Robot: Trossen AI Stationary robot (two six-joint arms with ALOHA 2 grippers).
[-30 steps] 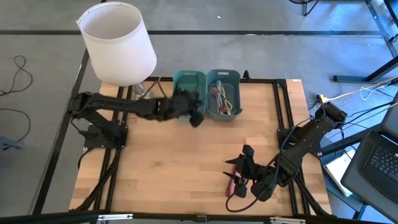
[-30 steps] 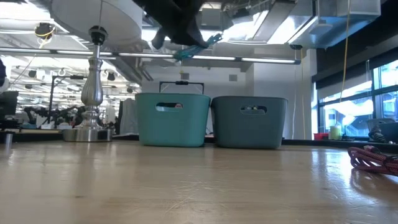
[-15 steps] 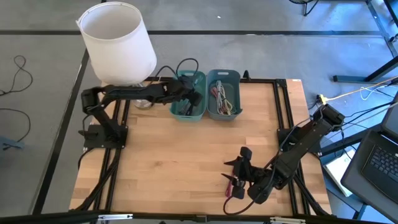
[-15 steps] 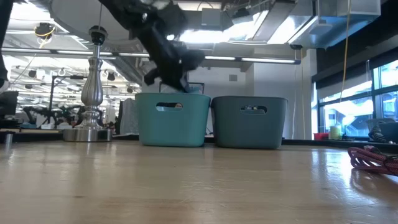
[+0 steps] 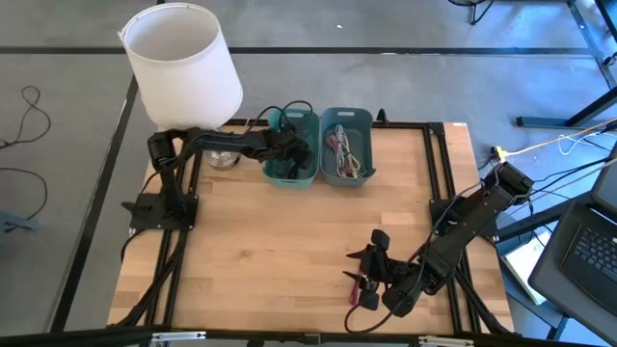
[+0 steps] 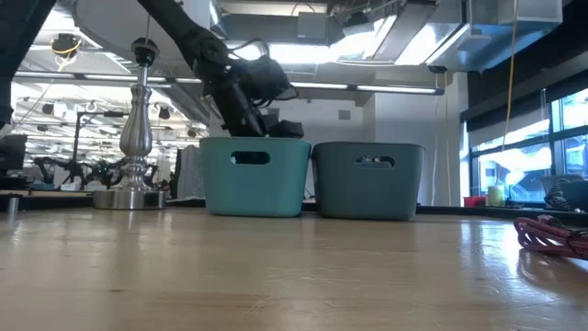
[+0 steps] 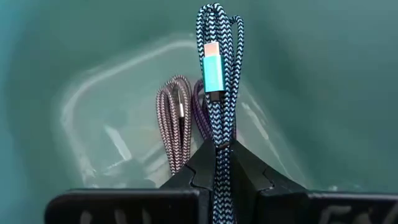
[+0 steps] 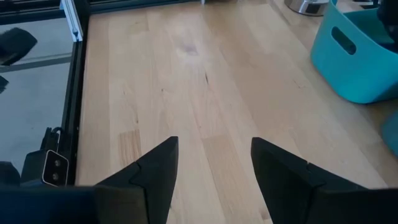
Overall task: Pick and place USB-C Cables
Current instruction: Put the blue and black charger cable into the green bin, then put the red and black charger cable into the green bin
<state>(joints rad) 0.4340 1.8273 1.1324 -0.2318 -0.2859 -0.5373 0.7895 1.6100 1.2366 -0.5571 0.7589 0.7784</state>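
Note:
My left gripper (image 7: 219,148) reaches down into the teal bin (image 5: 292,145) at the table's far edge, shut on a teal braided USB-C cable bundle (image 7: 219,68). Under it, a brown bundle (image 7: 176,115) and a purple bundle (image 7: 200,112) lie on the bin floor. In the low view the left gripper (image 6: 272,127) dips behind the teal bin's rim (image 6: 255,142). The grey-blue bin (image 5: 345,145) beside it holds several coloured bundles. My right gripper (image 8: 214,146) is open above bare wood near the table's near right corner, close to a red cable (image 5: 362,289). My left gripper pinches the teal bundle between its two fingers at the bundle's near part (image 7: 221,163), coming from above and pointing down into the bin. The bundle runs along the fingers and sticks out past their tips, its connector (image 7: 211,68) facing the camera. It is lifted, hanging toward the bin floor.
A lamp with a white shade (image 5: 183,67) and silver stem (image 6: 138,119) stands at the far left corner, next to the teal bin. The red cable (image 6: 551,234) lies at the near right. Bare wood (image 5: 260,241) spreads across the table's middle.
My left gripper, shut on the teal bundle throughout, has moved from high above the table just in front of the bins toward the far edge and down into the teal bin. The bundle has gone with it, from well above the rim to inside the bin.

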